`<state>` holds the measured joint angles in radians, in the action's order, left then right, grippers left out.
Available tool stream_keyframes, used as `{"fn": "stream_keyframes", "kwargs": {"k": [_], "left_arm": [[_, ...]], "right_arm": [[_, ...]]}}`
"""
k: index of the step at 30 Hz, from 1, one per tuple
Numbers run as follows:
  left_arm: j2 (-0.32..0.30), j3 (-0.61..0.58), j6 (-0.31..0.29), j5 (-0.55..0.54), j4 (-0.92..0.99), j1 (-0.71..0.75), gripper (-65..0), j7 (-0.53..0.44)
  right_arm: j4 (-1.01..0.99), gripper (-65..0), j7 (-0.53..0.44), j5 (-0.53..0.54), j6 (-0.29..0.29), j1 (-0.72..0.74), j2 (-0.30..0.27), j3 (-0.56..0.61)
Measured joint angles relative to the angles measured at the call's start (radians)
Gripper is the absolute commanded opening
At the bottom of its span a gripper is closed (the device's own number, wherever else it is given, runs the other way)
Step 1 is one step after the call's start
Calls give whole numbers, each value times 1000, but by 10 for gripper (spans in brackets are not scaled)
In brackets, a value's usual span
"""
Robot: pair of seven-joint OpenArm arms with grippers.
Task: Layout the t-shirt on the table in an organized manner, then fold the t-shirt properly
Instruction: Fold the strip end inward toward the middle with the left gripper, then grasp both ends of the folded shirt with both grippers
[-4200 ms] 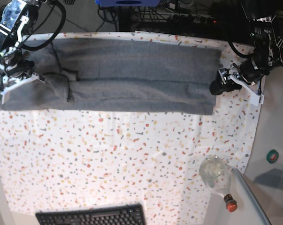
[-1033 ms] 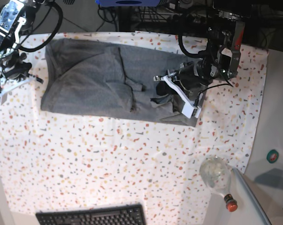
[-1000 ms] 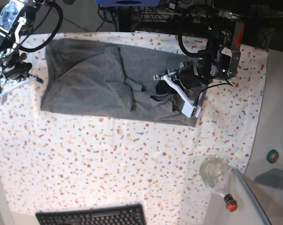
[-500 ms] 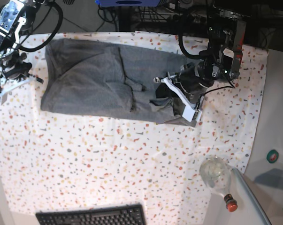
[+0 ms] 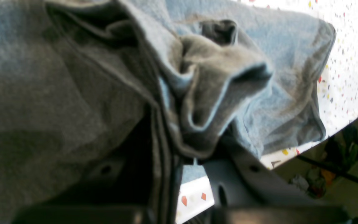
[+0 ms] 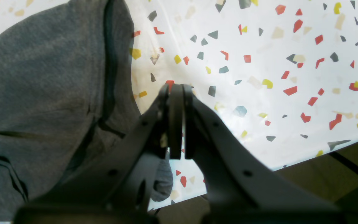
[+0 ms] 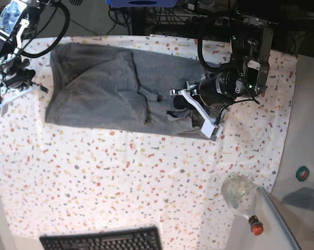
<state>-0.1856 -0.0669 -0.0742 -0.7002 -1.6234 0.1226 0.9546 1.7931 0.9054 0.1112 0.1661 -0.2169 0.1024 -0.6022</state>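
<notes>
While the left gripper (image 7: 185,107) stays pinched tight on a bunched edge of the t-shirt (image 7: 104,88), the fold looks midway; next it needs laying flat on the table (image 7: 120,177). Over beside the shirt's far end, the right gripper (image 6: 176,124) sits closed, empty.

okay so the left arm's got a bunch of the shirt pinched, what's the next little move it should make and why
Probably carry the pinched edge further across toward the far end of the t-shirt, then lower it flat. The left gripper is shut on a bunched wad of fabric near the garment's middle, the fold is rumpled rather than flat, and the right gripper sits shut and empty over the table.
</notes>
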Motion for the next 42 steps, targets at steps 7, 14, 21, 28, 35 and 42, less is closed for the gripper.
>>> {"fn": "stream_keyframes", "kwargs": {"k": [7, 14, 21, 28, 35, 42], "left_arm": [[0, 0, 0, 0, 0, 0, -650, 0], [0, 0, 0, 1, 0, 0, -650, 0], [0, 0, 0, 1, 0, 0, -650, 0], [-3, -57, 7, 12, 93, -32, -403, 0], [35, -165, 7, -3, 134, -71, -290, -4], [87, -248, -2, -8, 126, -109, -296, 0]], "right_arm": [[0, -650, 0, 0, 0, 0, 0, 0], [0, -650, 0, 0, 0, 0, 0, 0], [0, -650, 0, 0, 0, 0, 0, 0], [0, -650, 0, 0, 0, -1, 0, 0], [0, -650, 0, 0, 0, -3, 0, 0], [0, -650, 1, 3, 0, -3, 0, 0]]}}
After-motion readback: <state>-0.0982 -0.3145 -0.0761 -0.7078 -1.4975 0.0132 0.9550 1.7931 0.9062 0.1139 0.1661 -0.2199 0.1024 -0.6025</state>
